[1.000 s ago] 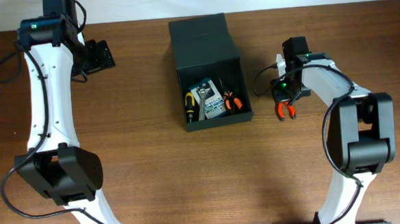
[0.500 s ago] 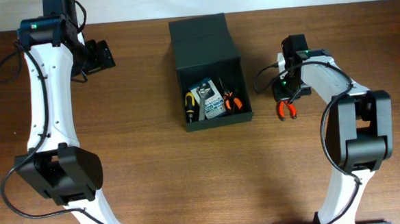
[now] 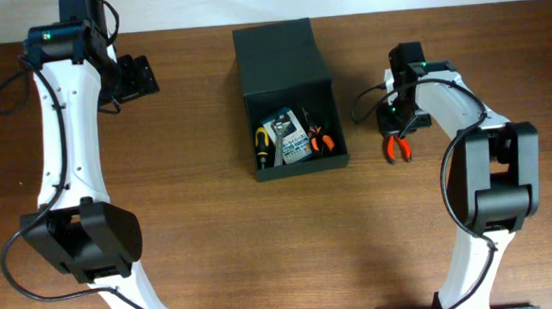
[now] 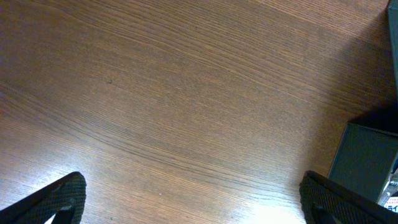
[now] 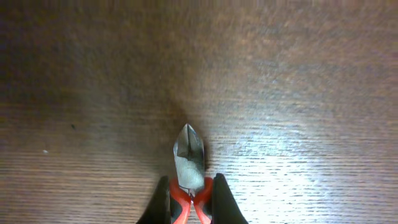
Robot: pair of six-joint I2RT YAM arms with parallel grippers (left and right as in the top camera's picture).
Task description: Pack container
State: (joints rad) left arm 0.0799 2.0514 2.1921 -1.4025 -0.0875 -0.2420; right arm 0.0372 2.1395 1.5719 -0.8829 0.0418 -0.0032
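Right pincer (image 5: 189, 202) is clamped on the red handles of a pair of cutters (image 5: 188, 155), steel nose pointing out past the fingertips. Whether the nose touches the table (image 3: 215, 252) I cannot tell. Just left of it the container (image 3: 300, 165) stands mid-table, lid (image 3: 278, 55) folded back, holding a yellow-handled screwdriver (image 3: 261, 144), a card pack (image 3: 293, 146) and orange-handled pliers (image 3: 320, 141). Left pincer (image 3: 138, 77), jaws wide apart and empty, hangs over bare wood well left of the container.

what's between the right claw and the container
Only bare table, in the overhead view, between the container and the right claw shut on orange-handled cutters; the arm's black cable loops there.
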